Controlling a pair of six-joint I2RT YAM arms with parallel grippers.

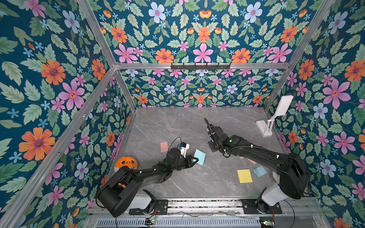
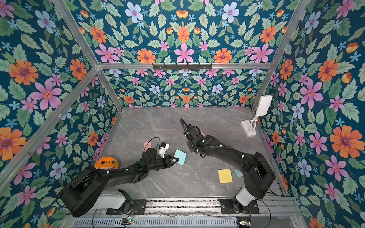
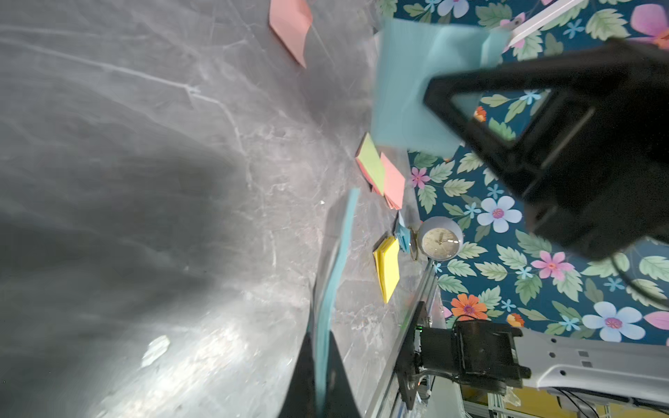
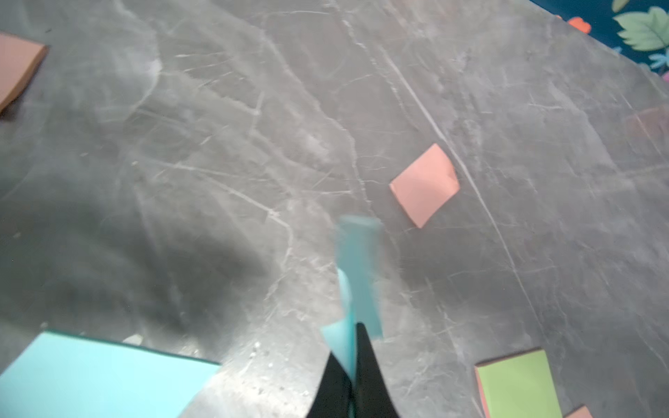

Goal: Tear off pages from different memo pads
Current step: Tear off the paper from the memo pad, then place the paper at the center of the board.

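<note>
Grey marble desk (image 1: 177, 122): left hand (image 1: 196, 160) clamps the blue memo pad (image 1: 200, 157) by its edge; right hand (image 4: 353, 347), nearby, pinches a blue page (image 4: 358, 267) that sticks out past its fingertips

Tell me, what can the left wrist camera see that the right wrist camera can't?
Only the left wrist view shows the little round clock and the yellow memo pad. Only the right wrist view shows the pink memo pad at its left edge, partly cut off by the frame. Both show the blue page pinched in the right gripper, the blue memo pad, the green memo pad and a loose pink page lying on the grey table.
</note>
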